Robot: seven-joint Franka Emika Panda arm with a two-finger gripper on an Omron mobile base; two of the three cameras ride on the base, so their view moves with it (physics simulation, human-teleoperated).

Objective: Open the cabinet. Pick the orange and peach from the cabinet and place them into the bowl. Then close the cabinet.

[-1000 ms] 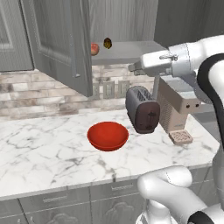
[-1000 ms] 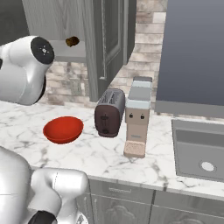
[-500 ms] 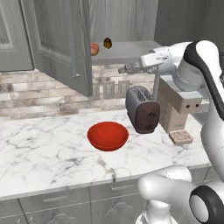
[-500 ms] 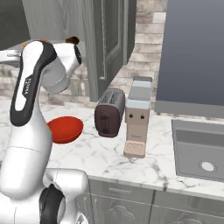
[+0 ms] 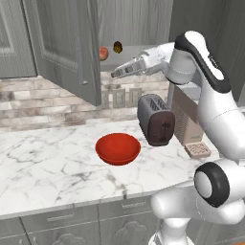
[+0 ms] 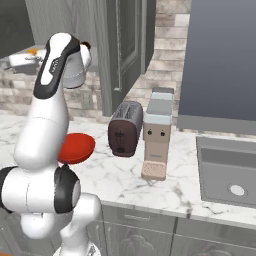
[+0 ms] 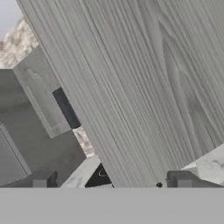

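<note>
**Arm reaches toward the open cabinet shelf, jaws spread and empty**

No brand, label or writing can be read on any surface.

The cabinet (image 5: 62, 48) is grey wood-grain; its near panelled door stands swung open toward the camera, baring a grey shelf. On that shelf, at about 12 o'clock from the bowl in the left base view, sits a small reddish-tan round fruit, the peach (image 5: 103, 53), half cut off by the door's edge. Just beside it at 3 o'clock is a small dark brown-and-yellow object (image 5: 117, 47). The orange (image 6: 32, 51) shows as a small bright sliver in the right base view, mostly hidden behind the arm.

The gripper (image 5: 115, 73) points toward 9 o'clock, below the shelf's front edge and near the door; its fingers are spread apart with nothing between them. The hand view looks along wood-grain panel at close range.

The glossy red bowl (image 5: 117, 149) rests on the marble counter (image 5: 48, 162), empty, with a dark toaster (image 5: 156, 119) at its 2 o'clock.
</note>
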